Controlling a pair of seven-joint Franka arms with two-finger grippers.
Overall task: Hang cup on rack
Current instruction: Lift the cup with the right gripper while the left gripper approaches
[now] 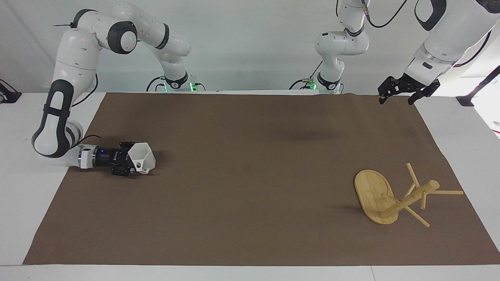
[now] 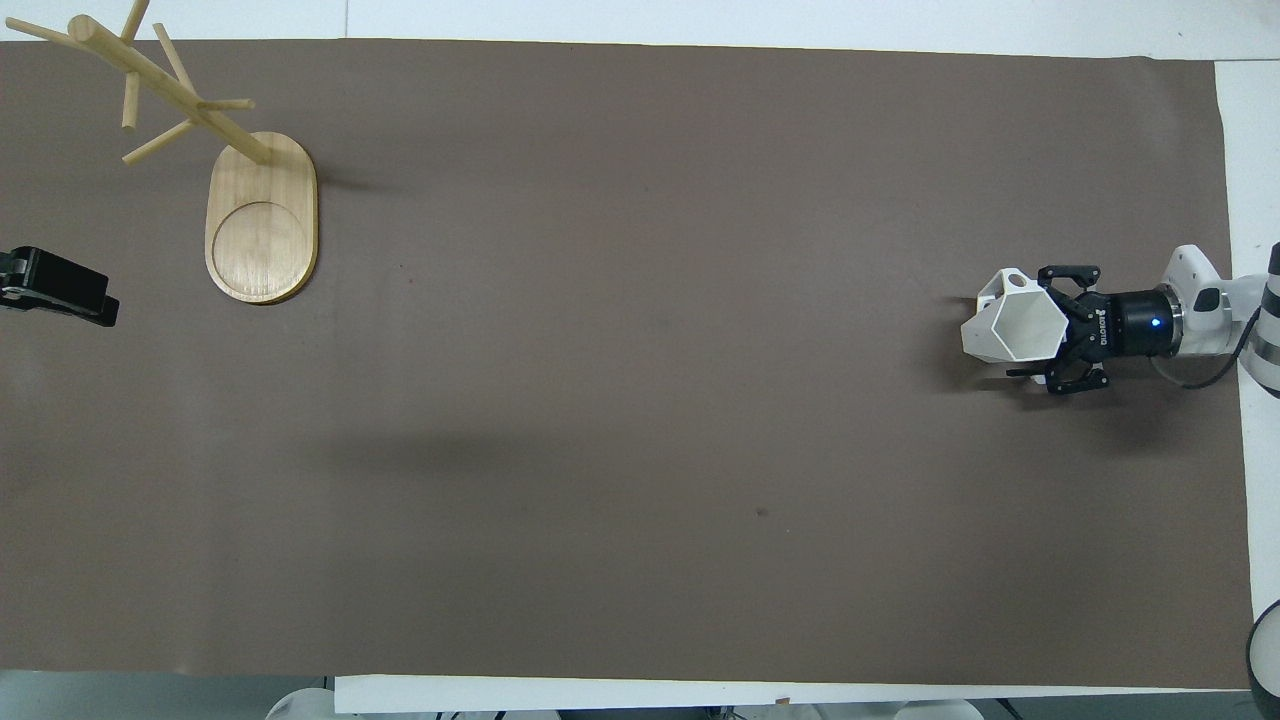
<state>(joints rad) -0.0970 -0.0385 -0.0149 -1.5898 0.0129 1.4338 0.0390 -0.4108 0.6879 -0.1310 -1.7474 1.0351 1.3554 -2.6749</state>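
The white faceted cup [image 1: 142,157] stands upright on the brown mat at the right arm's end of the table. It also shows in the overhead view [image 2: 1008,326], its pierced tab on the side farther from the robots. My right gripper [image 1: 132,164] lies low and level at the cup, open, one finger on each side of it [image 2: 1030,332]. The bamboo rack [image 1: 410,198] stands at the left arm's end on its oval base [image 2: 262,215]. My left gripper [image 1: 396,100] waits open in the air over the mat's end [image 2: 60,287].
The brown mat [image 1: 250,175] covers most of the white table. Nothing else lies on it between the cup and the rack.
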